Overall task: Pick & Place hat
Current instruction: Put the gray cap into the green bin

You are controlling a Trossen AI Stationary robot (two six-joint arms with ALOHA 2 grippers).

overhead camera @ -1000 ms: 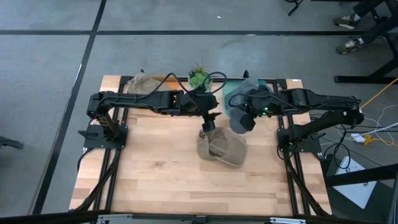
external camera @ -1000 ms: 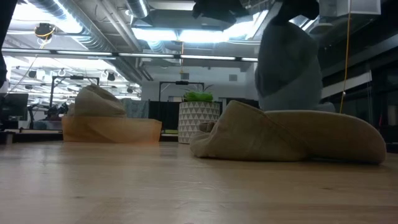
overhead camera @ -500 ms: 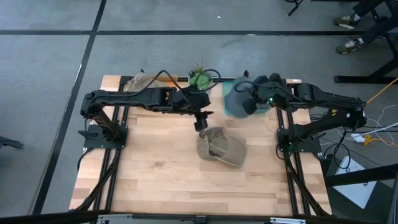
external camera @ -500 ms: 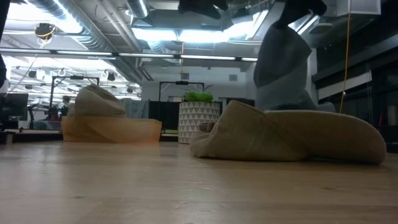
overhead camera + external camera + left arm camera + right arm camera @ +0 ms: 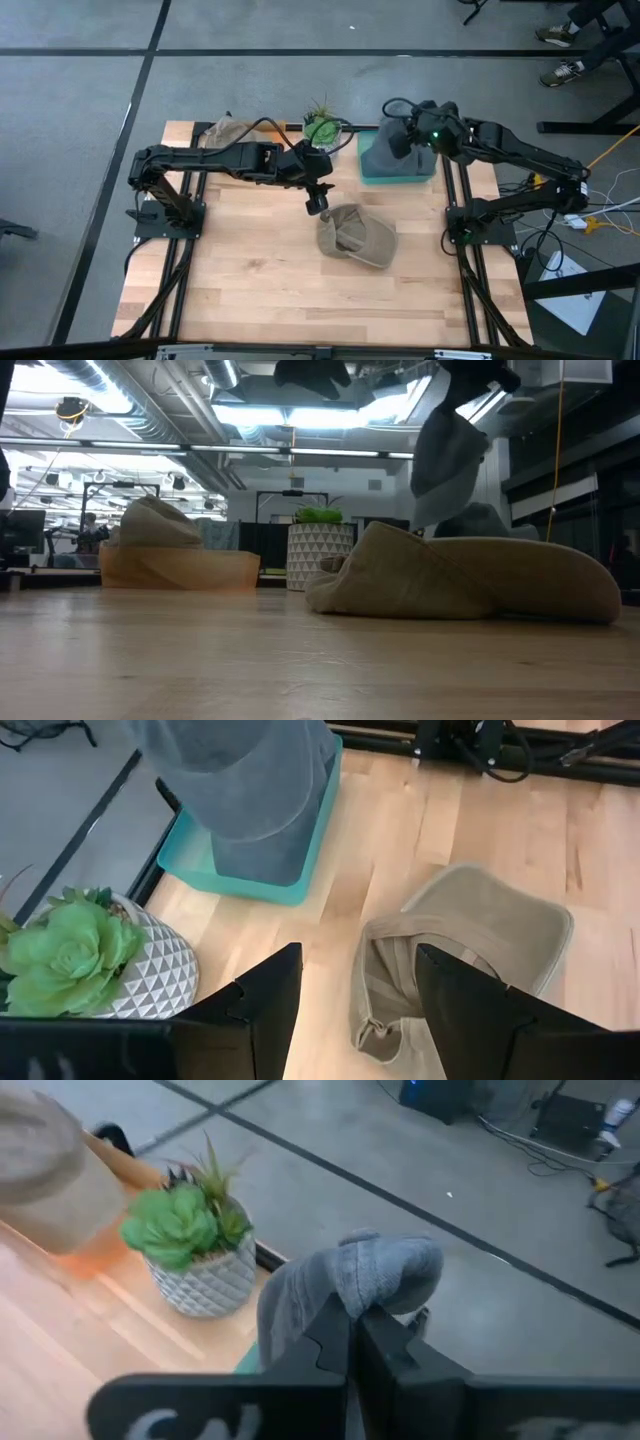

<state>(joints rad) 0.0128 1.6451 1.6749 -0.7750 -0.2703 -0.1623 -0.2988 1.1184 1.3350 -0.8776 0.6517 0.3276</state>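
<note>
While four hats point(image 5: 357, 238) in view: right tool point(image 5: 352, 1320) clamped on grey hat point(image 5: 384, 157), left tool point(image 5: 317, 203) apart, empty

Hat point(image 5: 357, 238) mid-table; plant point(image 5: 321, 126) behind it; tray point(image 5: 397, 166) to plant's right.

Robotics lab or workshop in open industrial hall. Wooden table point(image 5: 250, 270) on black metal frame point(image 5: 168, 290), two dark arms bolted at its sides. Grey floor point(image 5: 80, 90) marked with dark tape lines point(image 5: 140, 70). Exposed ducts point(image 5: 170, 405) and strip lights point(image 5: 300, 415) on bare ceiling. More benches and gear far back in room. Loose cables point(image 5: 600, 205) on floor beside rig. Office chair base point(image 5: 590, 125) and person's shoes point(image 5: 560, 38) at edge. Potted plant point(image 5: 321, 125) on table as prop.
</note>
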